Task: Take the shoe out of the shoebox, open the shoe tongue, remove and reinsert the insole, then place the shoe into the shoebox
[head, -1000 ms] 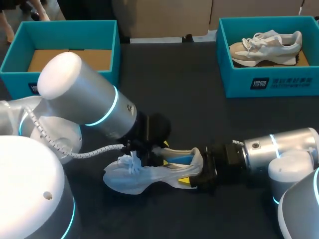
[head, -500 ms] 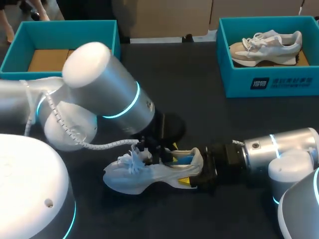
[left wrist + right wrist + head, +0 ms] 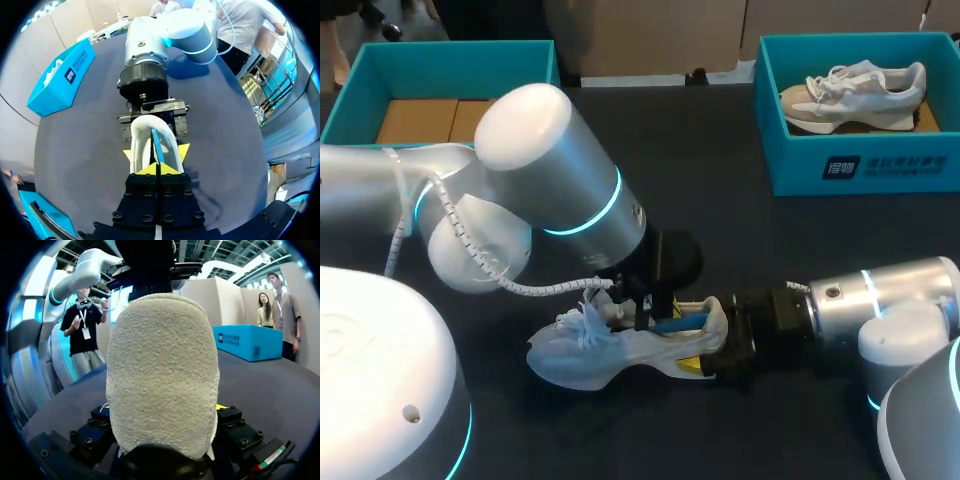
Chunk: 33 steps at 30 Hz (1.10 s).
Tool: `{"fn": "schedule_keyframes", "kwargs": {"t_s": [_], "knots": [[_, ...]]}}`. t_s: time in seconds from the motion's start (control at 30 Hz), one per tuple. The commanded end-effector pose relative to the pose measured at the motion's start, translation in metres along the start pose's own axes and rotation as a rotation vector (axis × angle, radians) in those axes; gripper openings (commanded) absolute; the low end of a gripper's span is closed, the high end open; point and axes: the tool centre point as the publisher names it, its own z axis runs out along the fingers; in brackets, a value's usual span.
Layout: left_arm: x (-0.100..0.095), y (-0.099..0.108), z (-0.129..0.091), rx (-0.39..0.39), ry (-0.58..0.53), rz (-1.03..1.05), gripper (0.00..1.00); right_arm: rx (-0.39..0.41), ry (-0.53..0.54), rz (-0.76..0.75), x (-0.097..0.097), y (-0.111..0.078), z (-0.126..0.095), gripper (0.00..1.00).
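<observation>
Clamping shoe [image 3: 582, 355] heel, right gripper [image 3: 712, 345]; left gripper [image 3: 156, 169] pinches insole [image 3: 157, 145]; 2 shoeboxes [image 3: 450, 58] [image 3: 860, 170] behind.

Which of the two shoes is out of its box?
The white shoe on the table, its heel clamped by the right gripper and its insole pinched by the left gripper. The other shoe lies in the far right box.

shoe [image 3: 595, 355] front-centre, left gripper [image 3: 650, 318] over it, right gripper [image 3: 705, 352] at its heel, left shoebox [image 3: 450, 52] and right shoebox [image 3: 865, 168] behind
</observation>
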Motion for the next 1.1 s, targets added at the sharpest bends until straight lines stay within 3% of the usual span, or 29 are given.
{"fn": "schedule_keyframes", "kwargs": {"t_s": [0.03, 0.1, 0.37, 0.7, 1.1], "knots": [[0.003, 0.004, 0.001, 0.004, -0.005, 0.0, 0.28, 0.006, 0.0, 0.001, 0.001, 0.001, 0.001, 0.0], [0.003, 0.004, 0.001, 0.004, -0.007, -0.003, 0.34, 0.006, 0.0, 0.001, 0.001, 0.001, 0.001, 0.0], [-0.001, 0.002, 0.007, 0.0, -0.006, -0.006, 0.42, 0.006, 0.0, 0.001, 0.001, 0.001, 0.001, 0.0], [0.004, -0.004, 0.011, -0.003, -0.026, 0.007, 0.4, 0.006, 0.0, 0.001, 0.001, 0.001, 0.001, 0.0], [-0.004, 0.001, 0.026, -0.026, -0.033, -0.023, 0.35, 0.006, 0.0, 0.001, 0.001, 0.001, 0.001, 0.0]]}}
